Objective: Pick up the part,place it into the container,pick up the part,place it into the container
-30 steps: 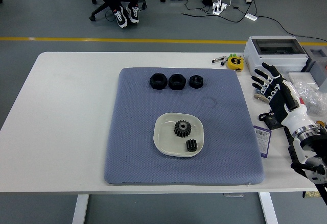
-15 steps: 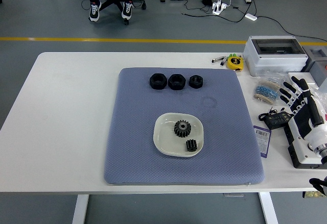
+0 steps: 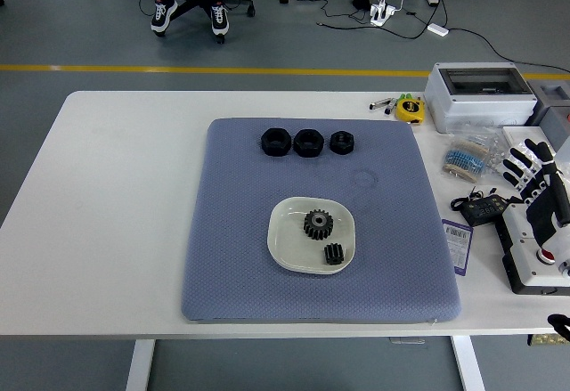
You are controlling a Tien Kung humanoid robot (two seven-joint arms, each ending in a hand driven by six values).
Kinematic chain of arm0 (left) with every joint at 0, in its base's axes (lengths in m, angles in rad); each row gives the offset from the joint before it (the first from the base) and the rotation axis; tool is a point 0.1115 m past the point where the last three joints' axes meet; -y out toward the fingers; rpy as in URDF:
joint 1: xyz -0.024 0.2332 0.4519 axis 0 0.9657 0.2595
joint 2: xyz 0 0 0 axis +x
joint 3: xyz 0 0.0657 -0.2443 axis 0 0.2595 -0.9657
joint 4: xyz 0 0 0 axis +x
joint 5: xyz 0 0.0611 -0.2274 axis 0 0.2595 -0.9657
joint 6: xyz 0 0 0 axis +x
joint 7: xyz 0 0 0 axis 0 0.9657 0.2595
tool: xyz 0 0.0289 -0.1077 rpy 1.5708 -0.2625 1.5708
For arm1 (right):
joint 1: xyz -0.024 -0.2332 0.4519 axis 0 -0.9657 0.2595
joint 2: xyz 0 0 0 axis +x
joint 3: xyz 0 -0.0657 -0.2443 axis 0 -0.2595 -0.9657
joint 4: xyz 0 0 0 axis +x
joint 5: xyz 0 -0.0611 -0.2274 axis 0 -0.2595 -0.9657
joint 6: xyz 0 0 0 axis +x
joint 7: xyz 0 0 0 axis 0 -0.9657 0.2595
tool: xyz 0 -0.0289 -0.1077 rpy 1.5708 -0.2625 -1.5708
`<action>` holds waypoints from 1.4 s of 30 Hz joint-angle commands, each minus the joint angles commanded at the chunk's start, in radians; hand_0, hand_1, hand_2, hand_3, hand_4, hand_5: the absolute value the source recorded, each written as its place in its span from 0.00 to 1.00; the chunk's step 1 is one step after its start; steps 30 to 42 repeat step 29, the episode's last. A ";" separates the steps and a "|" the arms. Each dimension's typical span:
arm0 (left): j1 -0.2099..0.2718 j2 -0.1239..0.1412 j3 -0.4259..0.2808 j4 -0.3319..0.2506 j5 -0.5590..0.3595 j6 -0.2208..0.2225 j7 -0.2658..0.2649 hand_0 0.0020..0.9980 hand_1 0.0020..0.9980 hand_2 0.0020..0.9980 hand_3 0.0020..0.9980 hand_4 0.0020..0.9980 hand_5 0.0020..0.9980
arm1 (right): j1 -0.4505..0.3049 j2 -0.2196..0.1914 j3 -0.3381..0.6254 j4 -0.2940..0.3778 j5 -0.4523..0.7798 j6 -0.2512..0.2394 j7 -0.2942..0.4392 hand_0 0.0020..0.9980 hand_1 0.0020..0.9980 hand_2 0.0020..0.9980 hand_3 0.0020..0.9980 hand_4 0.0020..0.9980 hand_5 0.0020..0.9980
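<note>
A white square dish [image 3: 287, 241] sits on the blue-grey mat [image 3: 240, 231] near its middle. Inside the dish lie two dark gears, a larger gear [image 3: 318, 224] and a smaller gear [image 3: 334, 253]. Three black nut-like parts [image 3: 305, 142] stand in a row at the mat's far edge. My right hand [image 3: 531, 177] is at the picture's right edge, off the mat, fingers spread and holding nothing. My left arm does not show.
To the right of the mat lie a grey plastic box [image 3: 478, 93], a yellow tape measure [image 3: 410, 108], a bag of small parts [image 3: 467, 161], a black device [image 3: 481, 207] and a label card [image 3: 456, 245]. A seated person's feet [image 3: 187, 15] show beyond the table.
My right hand has drawn back from beside the mat toward the right edge and lower. The person's feet shifted left on the floor.
</note>
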 joint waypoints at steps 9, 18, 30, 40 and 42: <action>-0.001 0.001 0.002 0.000 -0.003 0.000 0.000 0.68 0.65 0.63 0.55 0.60 0.57 | 0.001 0.001 0.000 -0.001 -0.004 -0.001 -0.004 0.92 0.84 0.87 0.93 1.00 0.79; -0.001 0.001 0.004 -0.001 -0.003 -0.001 0.000 0.68 0.66 0.63 0.55 0.60 0.57 | 0.001 0.003 -0.001 -0.003 0.005 -0.001 -0.008 0.92 0.84 0.87 0.92 1.00 0.79; -0.002 0.002 0.007 -0.002 -0.007 -0.001 -0.001 0.68 0.65 0.63 0.55 0.60 0.57 | 0.002 0.004 -0.005 -0.004 0.012 -0.001 -0.012 0.92 0.84 0.87 0.91 1.00 0.78; -0.002 0.002 0.007 -0.002 -0.007 -0.001 -0.001 0.68 0.65 0.63 0.55 0.60 0.57 | 0.002 0.004 -0.005 -0.004 0.012 -0.001 -0.012 0.92 0.84 0.87 0.91 1.00 0.78; -0.002 0.002 0.007 -0.002 -0.007 -0.001 -0.001 0.68 0.65 0.63 0.55 0.60 0.57 | 0.002 0.004 -0.005 -0.004 0.012 -0.001 -0.012 0.92 0.84 0.87 0.91 1.00 0.78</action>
